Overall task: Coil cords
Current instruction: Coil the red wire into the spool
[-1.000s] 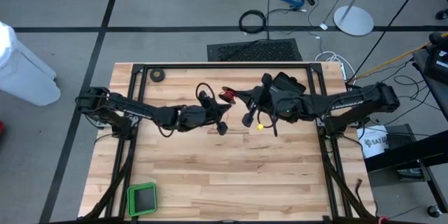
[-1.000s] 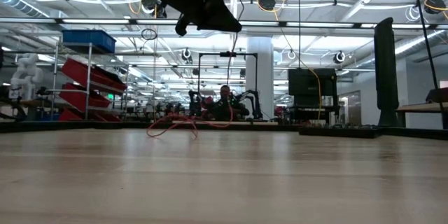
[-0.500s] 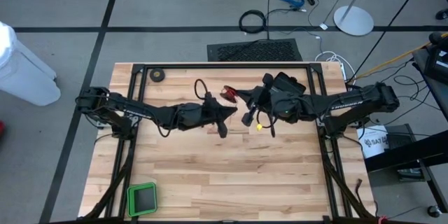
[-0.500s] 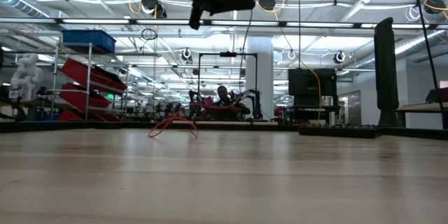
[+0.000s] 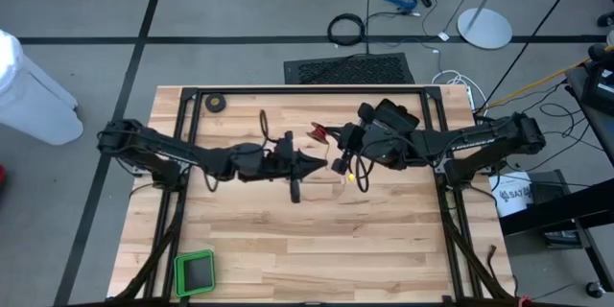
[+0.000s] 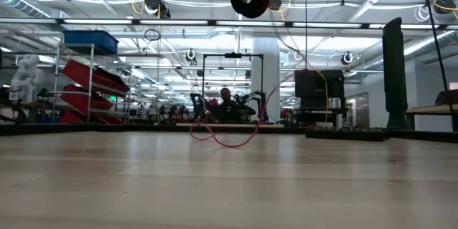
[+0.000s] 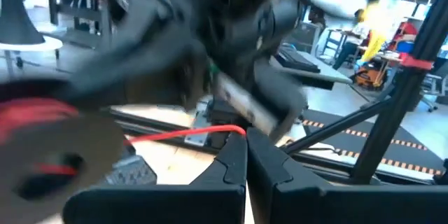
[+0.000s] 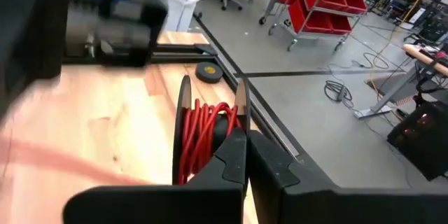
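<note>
reel [image 8: 203,140], round, black, wound with thin red wire [image 6: 227,137]

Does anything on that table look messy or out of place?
A little. Some of the red wire hangs loose over the table instead of sitting wound on its reel, which the right gripper holds in the air.

White box [image 5: 511,195] beside the table's right edge, partial dark lettering "SAT", remainder cut off, no other text you can read
</note>
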`<move>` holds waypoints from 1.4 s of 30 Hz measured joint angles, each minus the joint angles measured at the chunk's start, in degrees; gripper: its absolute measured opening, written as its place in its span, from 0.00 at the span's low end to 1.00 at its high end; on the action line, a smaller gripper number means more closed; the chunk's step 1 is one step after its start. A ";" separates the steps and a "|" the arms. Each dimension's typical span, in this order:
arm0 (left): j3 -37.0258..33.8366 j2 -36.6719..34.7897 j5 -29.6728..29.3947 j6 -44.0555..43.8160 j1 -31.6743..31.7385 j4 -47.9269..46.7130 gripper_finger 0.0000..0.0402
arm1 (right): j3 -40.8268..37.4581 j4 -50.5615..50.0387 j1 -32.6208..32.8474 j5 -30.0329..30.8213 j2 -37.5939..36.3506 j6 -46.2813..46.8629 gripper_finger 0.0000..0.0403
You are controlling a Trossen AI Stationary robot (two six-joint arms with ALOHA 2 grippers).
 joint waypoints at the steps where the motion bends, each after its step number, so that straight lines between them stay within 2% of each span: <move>1: 0.00 -1.24 -0.31 0.15 -0.10 -1.37 0.00 | 0.00 -0.42 0.02 -0.04 0.00 -0.04 0.00; 8: 0.00 -11.12 -6.26 2.01 -0.36 -16.30 0.00 | 0.00 -0.87 -0.09 -3.11 0.00 -1.24 0.00; 13: 0.00 -16.38 -10.08 4.44 -0.36 -25.99 0.00 | 0.00 -0.95 -0.37 -8.31 -0.13 -2.00 0.00; 18: 0.00 -19.65 -13.66 6.03 -0.36 -33.21 0.00 | 0.00 -0.79 -0.86 -14.92 -0.78 -1.92 0.00; 23: 0.00 -21.20 -14.15 5.64 -0.72 -40.17 0.00 | 0.00 -0.63 -0.83 -17.79 -2.11 -1.70 0.00; 31: 0.04 -21.34 -14.82 4.35 -2.54 -44.30 0.00 | 0.00 -1.04 -0.73 -22.35 -4.41 1.42 0.00; 42: -0.08 -20.73 -16.10 4.19 -5.30 -43.38 0.00 | -0.02 0.01 -0.70 -23.56 -4.85 2.87 0.00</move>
